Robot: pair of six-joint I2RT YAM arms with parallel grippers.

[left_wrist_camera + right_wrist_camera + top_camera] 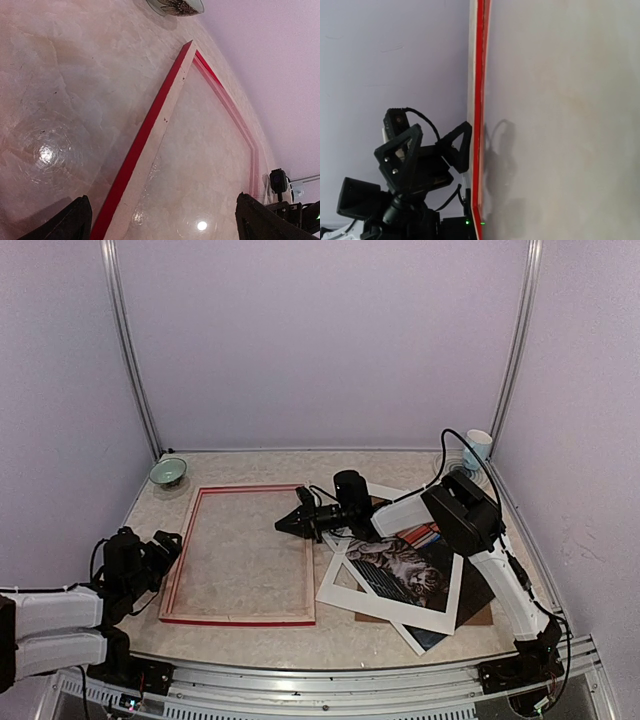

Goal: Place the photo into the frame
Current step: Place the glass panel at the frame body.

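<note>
Top external view, nearest first: the left gripper hangs over the left rail of the frame, jaws spread wide and holding nothing. This frame lies flat, pale back up — the right gripper, pinched shut on nothing, is at its right rail. The photo lies just right of it, under a white mat; a bowl and a cup sit farthest back
</note>
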